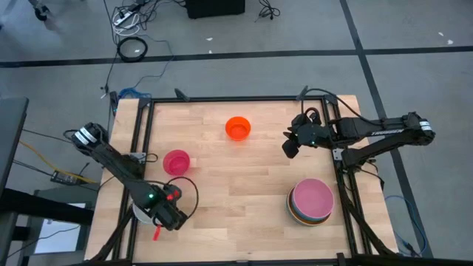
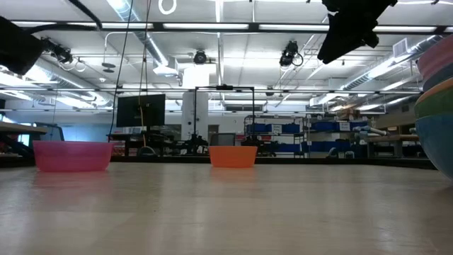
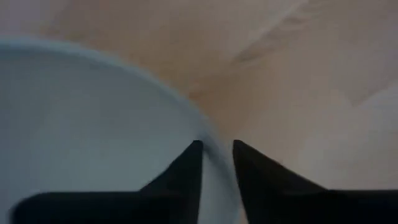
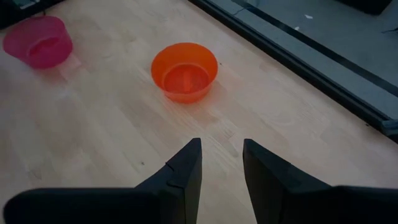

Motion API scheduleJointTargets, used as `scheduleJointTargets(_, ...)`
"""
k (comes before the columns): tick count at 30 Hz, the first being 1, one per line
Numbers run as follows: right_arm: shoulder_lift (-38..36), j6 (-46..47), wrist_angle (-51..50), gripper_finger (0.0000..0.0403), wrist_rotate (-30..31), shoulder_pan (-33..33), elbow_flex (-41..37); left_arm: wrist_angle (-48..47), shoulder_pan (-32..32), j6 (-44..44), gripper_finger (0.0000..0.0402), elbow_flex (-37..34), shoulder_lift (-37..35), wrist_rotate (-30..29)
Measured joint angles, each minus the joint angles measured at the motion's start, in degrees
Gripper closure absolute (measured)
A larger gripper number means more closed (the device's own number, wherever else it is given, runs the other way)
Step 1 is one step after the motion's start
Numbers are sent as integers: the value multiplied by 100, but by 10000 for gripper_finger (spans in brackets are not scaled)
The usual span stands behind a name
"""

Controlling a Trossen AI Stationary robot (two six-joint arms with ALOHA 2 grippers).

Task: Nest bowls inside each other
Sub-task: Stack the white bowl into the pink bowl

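Smooth round plastic bowls on pale wood-grain counter point(image 1: 244, 214), left gripper point(image 3: 216, 155) narrow, straddling white bowl point(image 3: 81, 130) rim at near-left corner, right gripper point(image 4: 221, 155) part open, empty, raised to the right of orange bowl point(image 1: 238, 128), pink bowl point(image 1: 177, 162) mid-left, nested stack point(image 1: 311, 201) near-right, grey floor point(image 1: 244, 29) with cables.

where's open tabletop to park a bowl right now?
Free: the centre, between the pink bowl and the nested stack, and the strip in front of them. Also the far-left corner, beyond the pink bowl. Crowded: near-left corner, where the left gripper straddles the white bowl's rim; around the orange bowl.
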Motion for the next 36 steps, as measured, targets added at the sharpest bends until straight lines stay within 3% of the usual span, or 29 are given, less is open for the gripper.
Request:
scheduleJointTargets(4, 0, -2, 6, 297, 5, 0, 0, 214, -2, 236, 382, 28, -47, -277)
scheduleJointTargets(8, 0, -4, 12, 297, 11, 0, 0, 204, 9, 505, 386, 157, -24, -539)
scheduleJointTargets(12, 0, -13, -2, 298, 51, -2, 0, 181, 43, 1196, 391, 482, -17, -1497)
scheduleJointTargets(17, 0, -22, -69, 298, 501, -2, 0, 165, 396, 2421, 395, 814, -11, -2400)
scheduleJointTargets(23, 0, -114, -85, 301, 738, -2, 0, 713, 1090, 5143, 395, 1333, -13, -3277)
scheduleJointTargets(27, -43, -148, -99, 302, 1211, 1, 0, 1322, 1830, 7541, 395, 1623, -13, -3184)
scheduleJointTargets(29, -117, -260, -48, 302, 1477, 46, 0, 1806, 2209, 8580, 395, 1668, -13, -2861)
scheduleJointTargets(32, -268, -603, 278, 302, 1779, 152, 0, 2693, 2824, 9705, 395, 1675, -11, -1896)
scheduleJointTargets(36, -573, -1229, 941, 302, 2115, 316, 0, 3973, 3394, 10486, 395, 1681, 192, -664)
